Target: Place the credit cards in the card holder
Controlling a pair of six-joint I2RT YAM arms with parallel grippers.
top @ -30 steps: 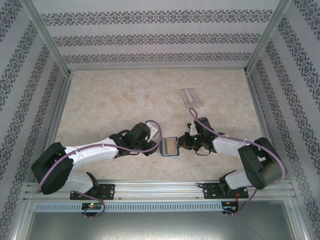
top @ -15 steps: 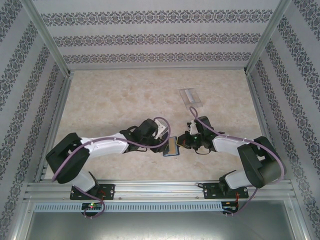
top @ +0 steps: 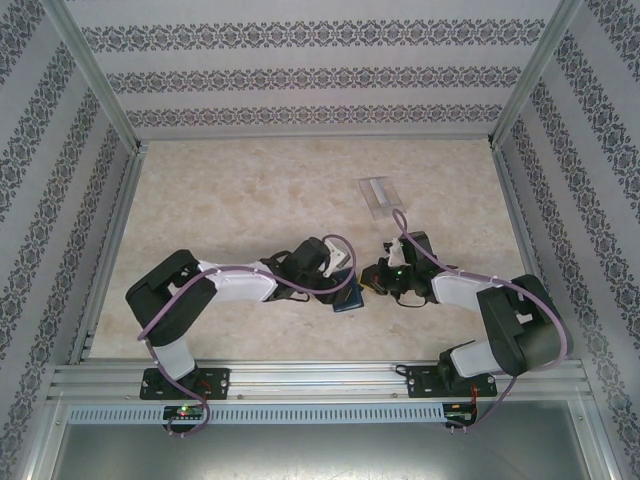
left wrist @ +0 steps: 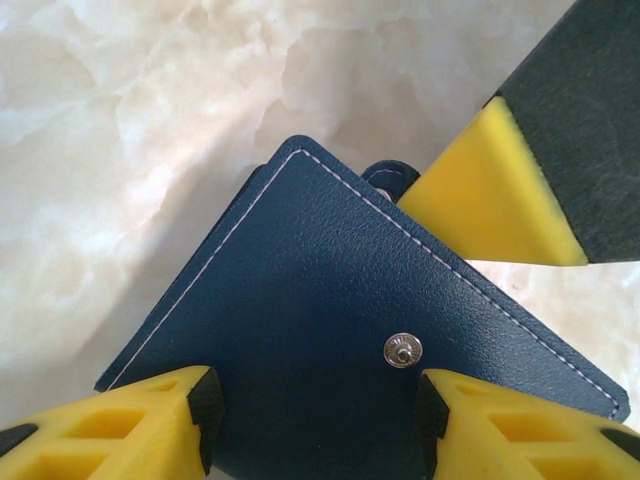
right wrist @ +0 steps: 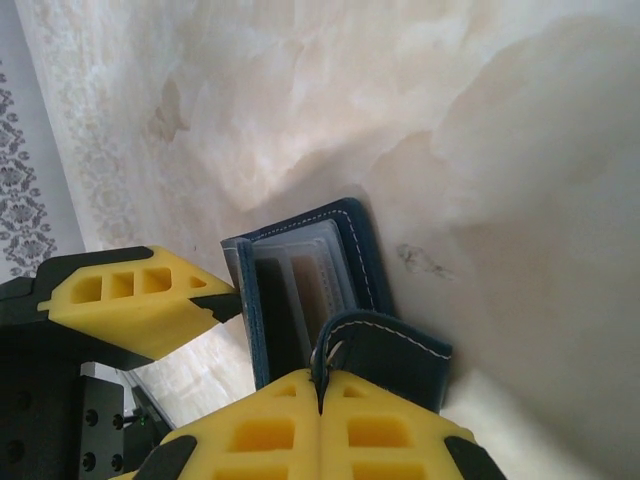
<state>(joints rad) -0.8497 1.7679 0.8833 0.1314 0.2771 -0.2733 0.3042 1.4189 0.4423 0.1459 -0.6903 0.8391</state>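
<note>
Card holder (top: 348,298) sits between the two grippers, just in front of the arm bases and near the middle of the table's (top: 230,200) near edge. It is a dark navy folding wallet with pale stitching along its border and a small metal snap stud (left wrist: 403,350) on the cover. From the right wrist the card holder (right wrist: 365,250) stands partly open, showing a tan inside (right wrist: 300,285) behind clear pockets. Whether its lower edge rests on the marbled top cannot be told.

The right gripper (right wrist: 320,400) is clenched, its yellow fingers pressed together on the clasp tab (right wrist: 385,355). The left gripper (left wrist: 315,400) is released, its fingers (left wrist: 150,420) spread apart over the tilted cover (left wrist: 330,330), with one right finger (left wrist: 490,190) just beyond the far corner.

From above, the left gripper (top: 342,284) and right gripper (top: 368,284) meet almost tip to tip. Bare tabletop lies open behind and to both sides. The patterned side walls (top: 60,200) stand well apart, while the metal rail (top: 320,375) is near. A transparent case (top: 381,194) lies farther back to the right, well apart.
</note>
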